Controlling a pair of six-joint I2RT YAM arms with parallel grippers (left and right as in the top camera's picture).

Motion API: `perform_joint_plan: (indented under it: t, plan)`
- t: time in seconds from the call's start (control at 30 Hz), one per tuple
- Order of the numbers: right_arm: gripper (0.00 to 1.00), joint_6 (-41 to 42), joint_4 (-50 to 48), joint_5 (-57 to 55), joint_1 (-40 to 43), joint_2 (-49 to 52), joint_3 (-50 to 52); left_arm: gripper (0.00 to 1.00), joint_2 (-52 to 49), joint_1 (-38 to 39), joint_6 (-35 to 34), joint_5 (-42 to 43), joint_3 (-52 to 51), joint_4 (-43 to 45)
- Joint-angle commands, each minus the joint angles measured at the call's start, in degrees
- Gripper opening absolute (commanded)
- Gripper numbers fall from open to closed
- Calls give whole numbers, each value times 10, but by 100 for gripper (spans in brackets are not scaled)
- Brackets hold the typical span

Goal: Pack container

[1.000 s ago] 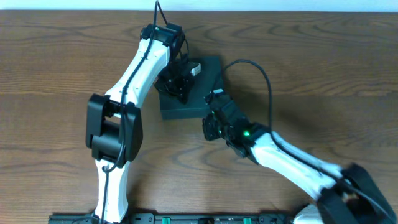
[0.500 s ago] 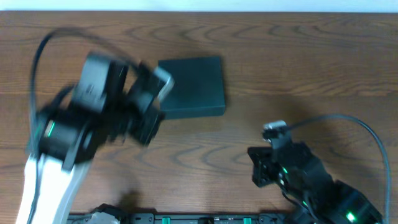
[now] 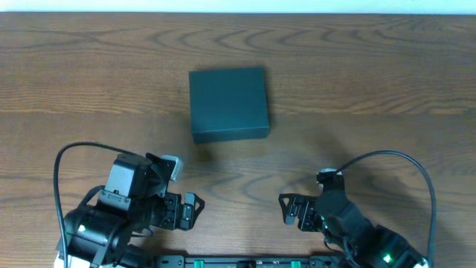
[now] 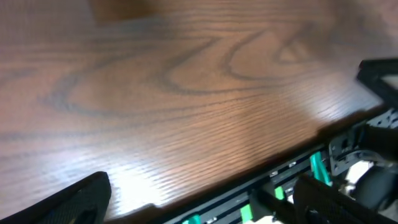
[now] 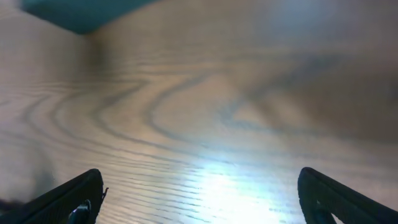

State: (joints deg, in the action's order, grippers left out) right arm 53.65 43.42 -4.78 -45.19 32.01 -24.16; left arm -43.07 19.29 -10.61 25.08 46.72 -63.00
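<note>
The container (image 3: 228, 103), a dark teal squarish box, sits on the wooden table with its lid flat and closed. Nothing touches it. My left gripper (image 3: 190, 211) is low near the front edge, well to the container's lower left, and stands open with nothing in it. In the left wrist view the left gripper (image 4: 205, 208) shows only bare wood and the front rail between its fingers (image 4: 78, 200). My right gripper (image 3: 287, 211) is near the front edge to the lower right, open and empty. In the right wrist view the right gripper (image 5: 202, 199) is spread wide, with a container (image 5: 81, 14) corner at the top left.
A black rail with green clips (image 3: 245, 262) runs along the table's front edge, close under both grippers. Cables loop from each arm, one on the left (image 3: 63, 156) and one on the right (image 3: 416, 167). Bare wood surrounds the container on all sides.
Both arms have pulled back from the container to the front edge. The grippers, earlier at the box, now stand open and empty. The container's lid lies shut.
</note>
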Motion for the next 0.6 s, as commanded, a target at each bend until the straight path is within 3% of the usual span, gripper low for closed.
perform_joint_plan:
  t: [0.0,0.23,0.43,0.57]
  plan:
    - [99,50,-1,-1,-4,5,21,95,3,-1,-47,-2,-2,-2]
    - [99,50,-2,-1,-4,6,39,95,3,-1,-39,-7,-2,-2]
    - [99,50,-2,-1,-4,6,39,95,46,-15,-9,-121,-2,-6]
    - [99,50,-2,-1,-4,6,39,95,127,-57,6,-208,-26,66]
